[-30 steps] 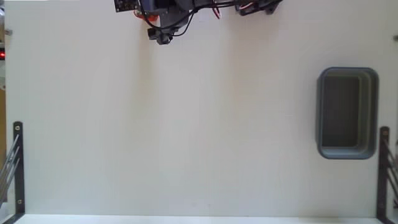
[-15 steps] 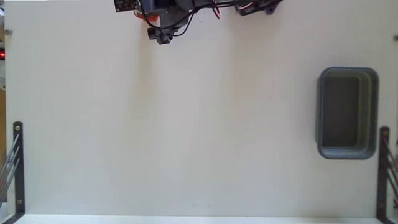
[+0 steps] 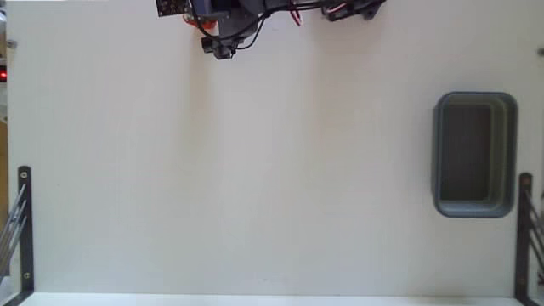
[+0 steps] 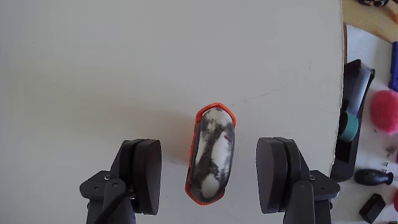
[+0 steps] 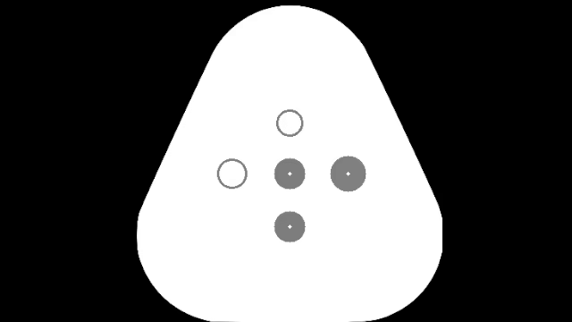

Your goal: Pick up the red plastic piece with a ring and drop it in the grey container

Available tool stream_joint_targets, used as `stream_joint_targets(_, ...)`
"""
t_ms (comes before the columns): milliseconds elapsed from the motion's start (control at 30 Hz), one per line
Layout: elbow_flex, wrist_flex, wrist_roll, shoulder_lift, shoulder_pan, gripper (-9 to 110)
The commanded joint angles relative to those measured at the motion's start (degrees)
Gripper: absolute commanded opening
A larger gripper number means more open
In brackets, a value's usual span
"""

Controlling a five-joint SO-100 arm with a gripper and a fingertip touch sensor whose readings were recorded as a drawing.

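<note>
In the wrist view the red plastic piece with a ring (image 4: 211, 155) lies on the white table, an orange-red oval rim around a pale grey-white marbled middle. My gripper (image 4: 210, 163) is open and straddles it, one dark finger pad (image 4: 142, 175) on the left and one (image 4: 278, 174) on the right, both clear of the piece. The fixed view has my arm (image 3: 223, 42) at the top edge, left of centre; the piece is not clearly made out there. The grey container (image 3: 474, 153) stands at the far right of that view, and nothing shows inside it.
Black metal brackets stand at the lower left (image 3: 24, 225) and lower right (image 3: 524, 229) of the fixed view. In the wrist view the table's edge runs down the right side, with a black-and-teal object (image 4: 353, 106) and a pink fuzzy thing (image 4: 387, 112) beyond it.
The arm has not moved in the fixed view. The container has not moved.
</note>
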Motion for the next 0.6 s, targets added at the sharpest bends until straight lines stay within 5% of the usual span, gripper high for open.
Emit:
stream_joint_targets(0,0.2,-0.85,0.26,2.44,1.33,92)
stream_joint_targets(567,0.2,-0.85,0.26,2.44,1.33,87)
